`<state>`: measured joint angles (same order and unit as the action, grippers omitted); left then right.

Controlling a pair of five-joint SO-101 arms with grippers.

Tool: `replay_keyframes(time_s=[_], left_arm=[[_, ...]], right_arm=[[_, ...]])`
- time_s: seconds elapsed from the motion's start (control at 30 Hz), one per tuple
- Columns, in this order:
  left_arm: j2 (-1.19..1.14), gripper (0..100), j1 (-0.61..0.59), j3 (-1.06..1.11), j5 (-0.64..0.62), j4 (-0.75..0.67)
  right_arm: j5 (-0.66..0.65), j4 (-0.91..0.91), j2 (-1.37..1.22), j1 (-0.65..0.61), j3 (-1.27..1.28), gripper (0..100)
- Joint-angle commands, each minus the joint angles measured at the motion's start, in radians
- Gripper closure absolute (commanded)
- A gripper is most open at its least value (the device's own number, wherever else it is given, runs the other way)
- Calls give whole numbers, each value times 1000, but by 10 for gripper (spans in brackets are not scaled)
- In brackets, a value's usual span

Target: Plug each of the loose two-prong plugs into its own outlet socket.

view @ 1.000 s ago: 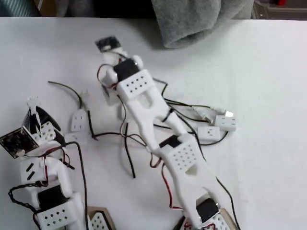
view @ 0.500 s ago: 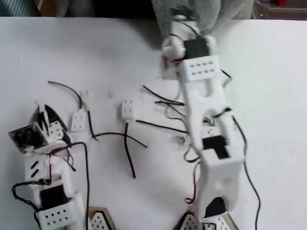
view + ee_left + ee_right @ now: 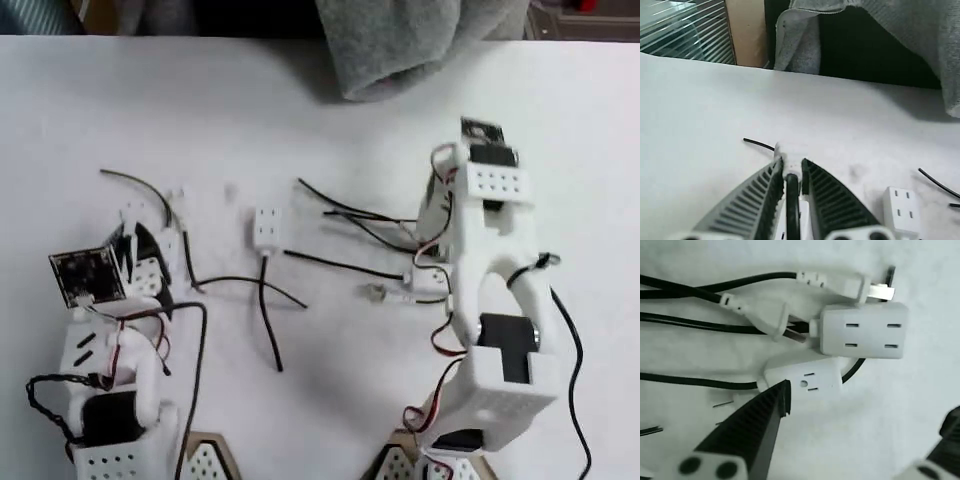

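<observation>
White table [image 3: 560,100] bore it all. Near its left edge the left gripper [image 3: 791,162] pinched narrowly on a black cord [image 3: 791,200], with an outlet [image 3: 902,210] just beside. Toward the right edge the right gripper [image 3: 867,410], jaws wide, hung over a loose plug [image 3: 767,320] beside its socket block [image 3: 862,330]. This looked like the grasping step, with closing on that plug likely next.

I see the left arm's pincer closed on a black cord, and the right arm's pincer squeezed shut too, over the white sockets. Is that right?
Not quite. The right pincer is wide open, not shut: the right wrist view shows its fingers far apart over the white sockets. The left pincer is indeed closed on a black cord.
</observation>
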<state>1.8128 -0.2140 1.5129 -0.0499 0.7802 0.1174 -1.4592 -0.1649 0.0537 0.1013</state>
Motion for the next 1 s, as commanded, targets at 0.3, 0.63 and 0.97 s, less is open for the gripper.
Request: replay_keyframes(time_s=[0.3, 0.63, 0.97], left_arm=[[-97, 895, 70, -147, 40, -37], [-467, 891, 62, -399, 48, -35], [-774, 891, -31, -485, 336, -2]], right_arm=[[-9, 476, 58, 12, 408, 547], [-9, 487, 51, 5, 414, 547], [-9, 501, 50, -2, 414, 547]])
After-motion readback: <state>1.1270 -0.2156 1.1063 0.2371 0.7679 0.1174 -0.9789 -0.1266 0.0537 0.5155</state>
